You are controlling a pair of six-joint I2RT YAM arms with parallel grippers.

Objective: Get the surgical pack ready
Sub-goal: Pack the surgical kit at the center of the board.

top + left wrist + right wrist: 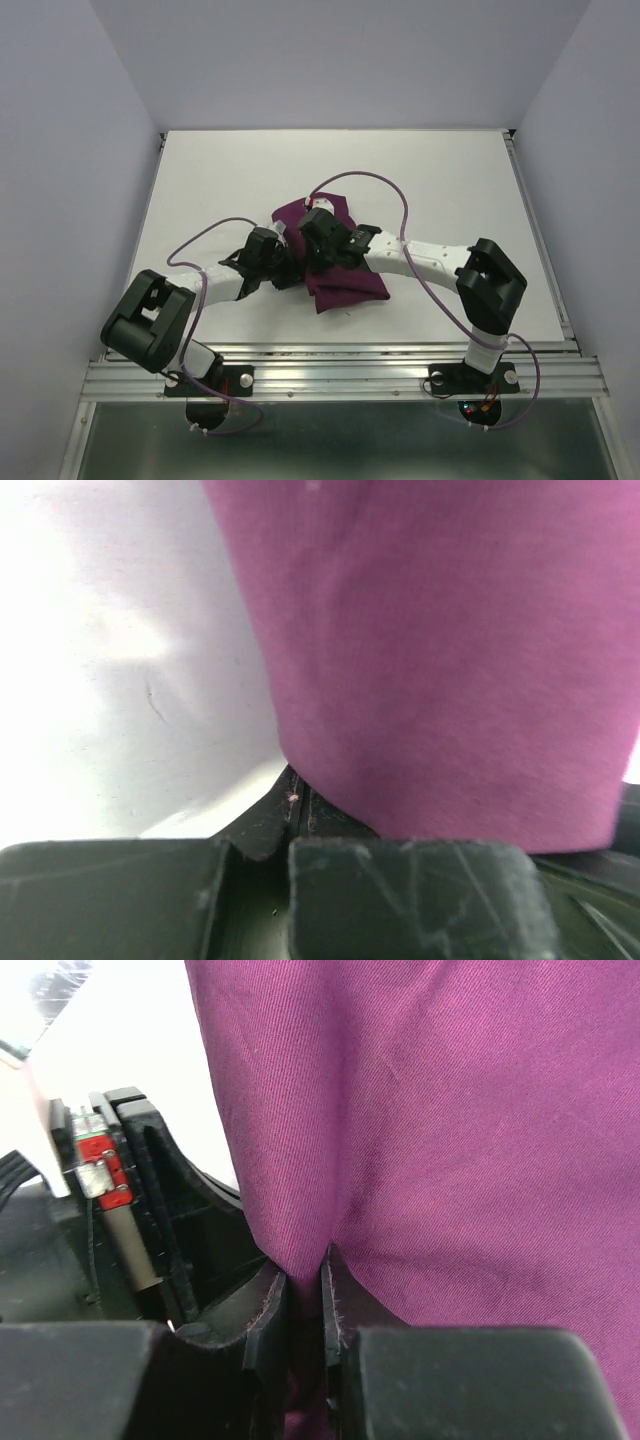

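Mid-table, the plum-purple cloth [340, 278] sits bunched and folded on the white table [440, 180] \- one rumpled lobe toward the far side, a flatter flap toward the near edge, with no steel or gauze showing. Up close it is a fine twill weave, matte, with soft creases running down into each tool. Both arms reach in and meet over it. The left gripper [287, 270] is at the cloth's left edge; from its wrist camera the left gripper [296, 802] has its dark fingers pressed together with the cloth [450, 660] gathered at their tips and draped over one finger. The right gripper [318, 226] is on the far lobe \- in its own view the right gripper [305, 1285] stands nearly closed, a thin fold of the cloth [450, 1130] pinched in the narrow slot between the fingers.
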